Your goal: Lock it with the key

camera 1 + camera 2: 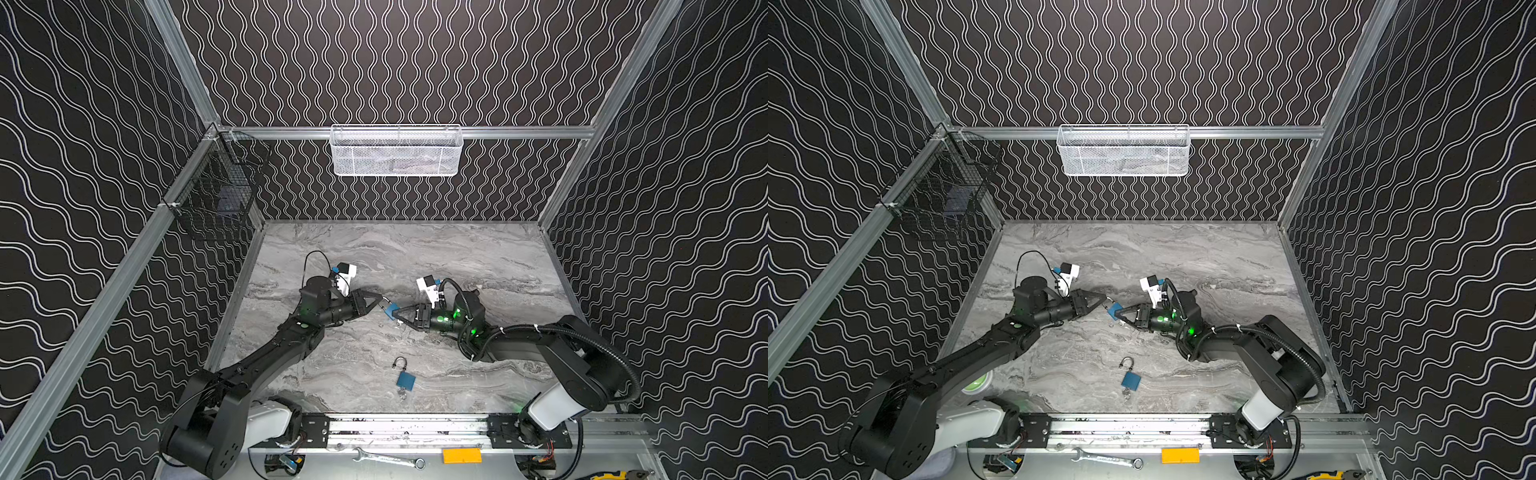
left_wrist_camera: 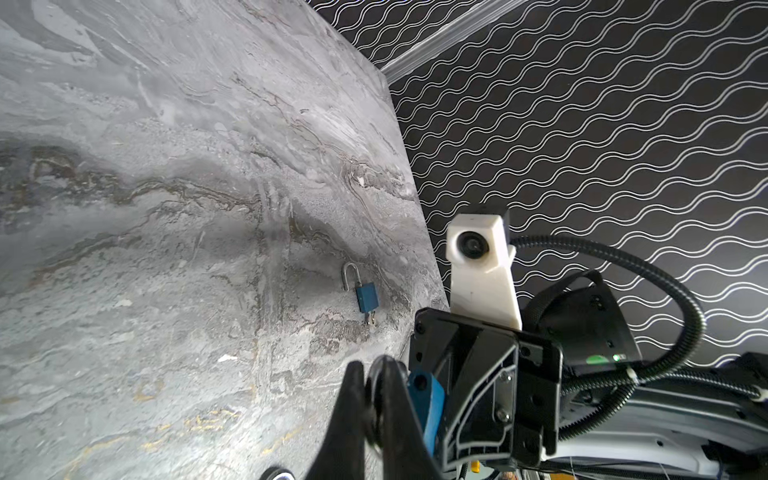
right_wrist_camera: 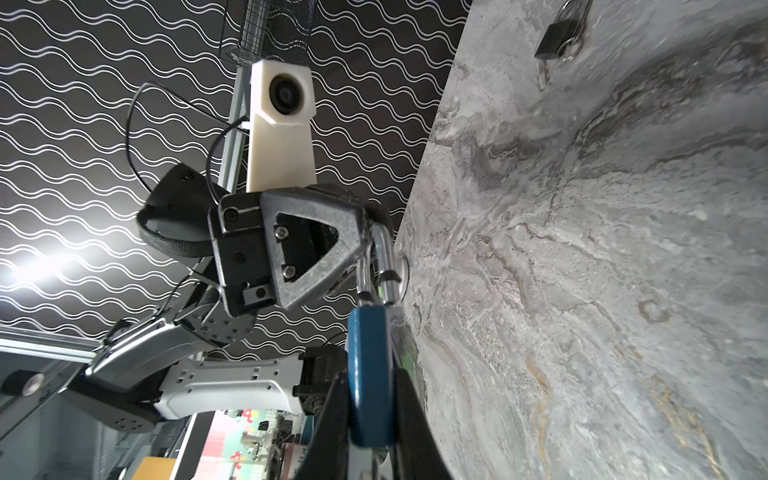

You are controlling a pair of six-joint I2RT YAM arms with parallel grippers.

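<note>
Mid-table, my right gripper is shut on the flat sides of a blue padlock held off the table. Its chrome shackle points at my left gripper, which is shut on the shackle's curved end. A key shows on the held lock. A second blue padlock lies near the front edge, shackle open, with a small key at its base.
The open blue padlock lies on the marble table. A white mesh basket hangs on the back wall and a black wire basket at the back left. A wrench lies on the front rail.
</note>
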